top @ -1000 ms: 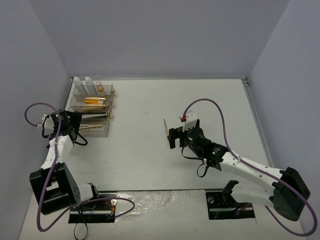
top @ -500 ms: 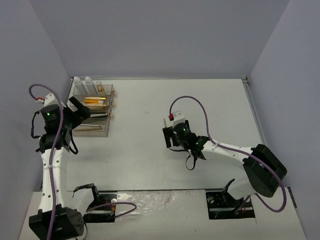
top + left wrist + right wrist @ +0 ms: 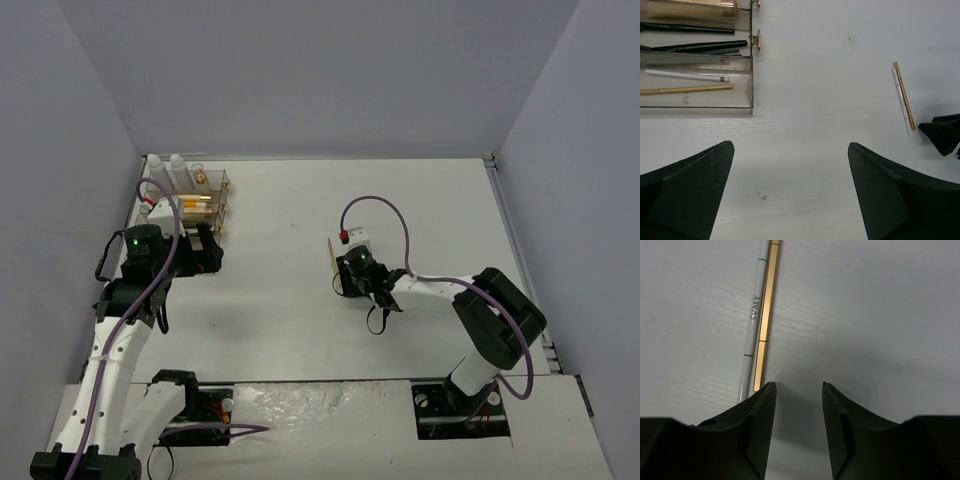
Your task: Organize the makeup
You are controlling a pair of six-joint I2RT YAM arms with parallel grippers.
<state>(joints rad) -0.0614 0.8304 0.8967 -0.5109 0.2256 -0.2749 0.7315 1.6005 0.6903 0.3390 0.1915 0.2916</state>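
Two thin makeup sticks, one gold (image 3: 766, 315) and one white (image 3: 752, 320), lie side by side on the white table (image 3: 330, 252). My right gripper (image 3: 798, 386) sits low just to the right of their near ends, jaws partly apart with only bare table between them. The sticks lie just beyond its left fingertip (image 3: 767, 390). My left gripper (image 3: 791, 145) hovers wide open over bare table, to the right of the clear drawer box (image 3: 200, 205). The box holds black brushes (image 3: 695, 47), a white stick (image 3: 687, 76) and a gold stick (image 3: 685, 90). Two white bottles (image 3: 165, 168) stand at its back.
An orange tube (image 3: 190, 203) and a gold-capped vial (image 3: 200, 178) sit in the box's upper tiers. The box stands by the left wall. The right gripper's tip (image 3: 942, 132) shows at the right edge of the left wrist view, near the two loose sticks (image 3: 903, 97).
My left arm swung up and to the right and its jaws opened slightly wider. My right gripper dropped low just to the right of the two sticks and its jaws narrowed.
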